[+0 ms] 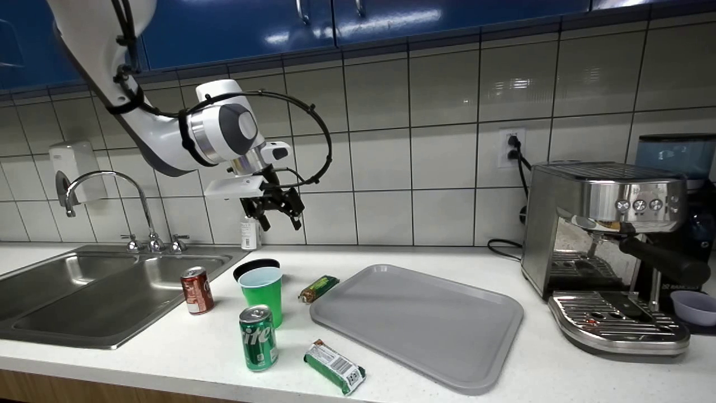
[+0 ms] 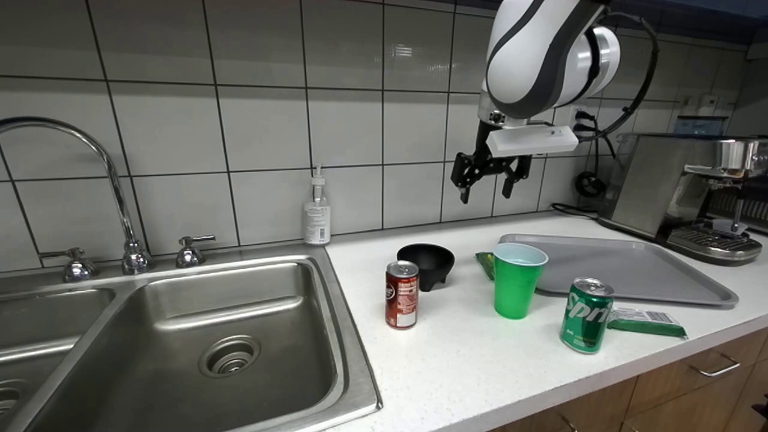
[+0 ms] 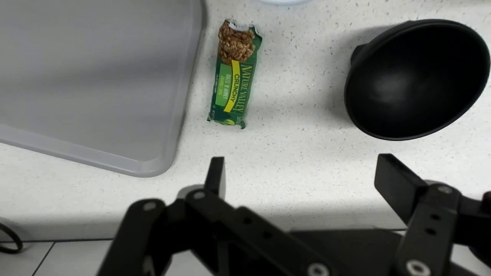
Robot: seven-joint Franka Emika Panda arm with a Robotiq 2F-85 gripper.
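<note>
My gripper (image 1: 281,225) is open and empty above the back of the counter, also seen in an exterior view (image 2: 486,196) and the wrist view (image 3: 301,168). It touches nothing. Nearest below are a black bowl (image 3: 414,80) and a green granola bar (image 3: 234,76), which lies beside the grey tray (image 3: 96,76). A green cup (image 1: 263,296) stands upright in front of the bowl; only its rim edge shows in the wrist view. A green Sprite can (image 1: 258,338), a red can (image 2: 402,297) and another wrapped bar (image 1: 335,366) are on the counter.
A steel double sink (image 2: 354,354) with a faucet (image 2: 111,162) adjoins the counter. A pump bottle (image 2: 317,213) stands by the wall. A steel coffee machine (image 1: 604,190) with a cord stands beyond the tray. Blue cabinets (image 1: 240,33) hang above.
</note>
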